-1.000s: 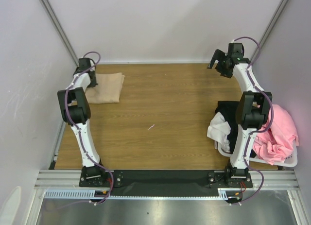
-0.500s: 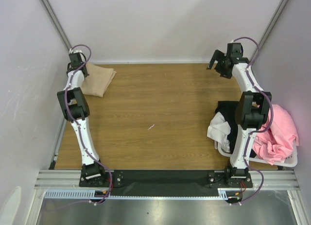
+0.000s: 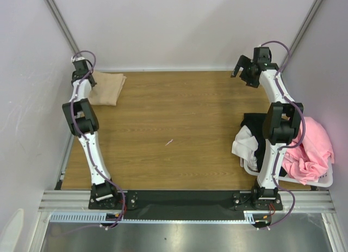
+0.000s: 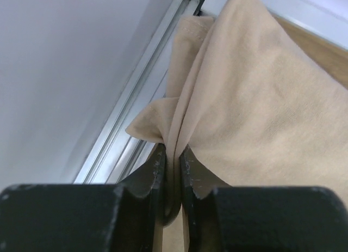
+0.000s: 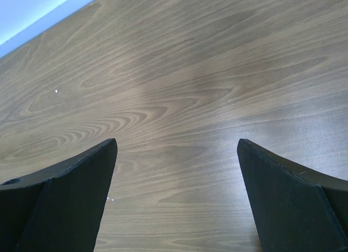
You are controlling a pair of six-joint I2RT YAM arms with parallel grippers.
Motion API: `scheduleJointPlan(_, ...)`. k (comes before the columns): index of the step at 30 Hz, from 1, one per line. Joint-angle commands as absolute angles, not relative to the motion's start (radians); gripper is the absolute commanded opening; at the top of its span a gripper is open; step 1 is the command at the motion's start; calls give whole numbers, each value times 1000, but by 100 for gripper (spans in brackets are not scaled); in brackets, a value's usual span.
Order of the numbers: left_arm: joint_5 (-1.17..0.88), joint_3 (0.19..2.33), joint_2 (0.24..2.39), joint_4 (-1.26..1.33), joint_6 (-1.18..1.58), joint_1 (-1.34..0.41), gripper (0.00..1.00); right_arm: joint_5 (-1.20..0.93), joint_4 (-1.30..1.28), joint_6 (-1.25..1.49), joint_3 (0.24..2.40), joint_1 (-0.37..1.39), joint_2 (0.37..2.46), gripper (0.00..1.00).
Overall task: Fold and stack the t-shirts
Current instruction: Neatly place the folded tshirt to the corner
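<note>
A pinch at the far-left corner

The left gripper [image 4: 173, 157] is clamped on an edge fold of the tan t-shirt [image 3: 107, 88], which lies folded at the far-left corner of the table [image 3: 179, 116]. The right gripper [image 5: 176, 148] hangs spread wide over bare wood. The black t-shirt [image 3: 254, 123], white t-shirt [image 3: 243, 143] and pink t-shirt [image 3: 315, 146] are heaped in the basket [image 3: 321, 182]

No text, label, brand, number or sign can be read anywhere.

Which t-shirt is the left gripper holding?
The tan t-shirt, far-left corner, pinched in the left gripper; the other shirts are heaped at the basket.
</note>
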State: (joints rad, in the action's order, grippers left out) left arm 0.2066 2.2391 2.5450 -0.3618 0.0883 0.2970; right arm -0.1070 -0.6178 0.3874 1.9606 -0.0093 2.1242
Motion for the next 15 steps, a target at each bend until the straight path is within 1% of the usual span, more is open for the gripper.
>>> scheduleJointPlan(1,182,2229,2503,-357,92,307,17,-101,-604,379,1979,-3,2111,100)
scheduleJointPlan(4,230,2249,2508,-397,94,308,18,-121,-601,379,1986,-3,2115,100)
scheduleJointPlan(5,229,2246,2507,-402,94,307,27,-126,-600,379,1988,-3,2115,100)
scheduleJointPlan(7,204,2226,2493,-397,98,308,41,-138,-600,373,2005,-3,2121,100)
scheduleJointPlan(8,192,2215,2470,-390,100,307,58,-146,-601,370,2011,-3,2123,100)
scheduleJointPlan(9,180,2186,2456,-365,106,307,68,-178,-597,365,2019,-3,2123,100)
scheduleJointPlan(11,140,2155,2416,-328,107,305,83,-227,-581,365,2016,-3,2118,100)
scheduleJointPlan(14,153,2158,2384,-322,113,305,87,-262,-554,371,2003,-3,2099,100)
scheduleJointPlan(15,153,2160,2372,-324,117,305,87,-262,-549,368,1999,23,2089,100)
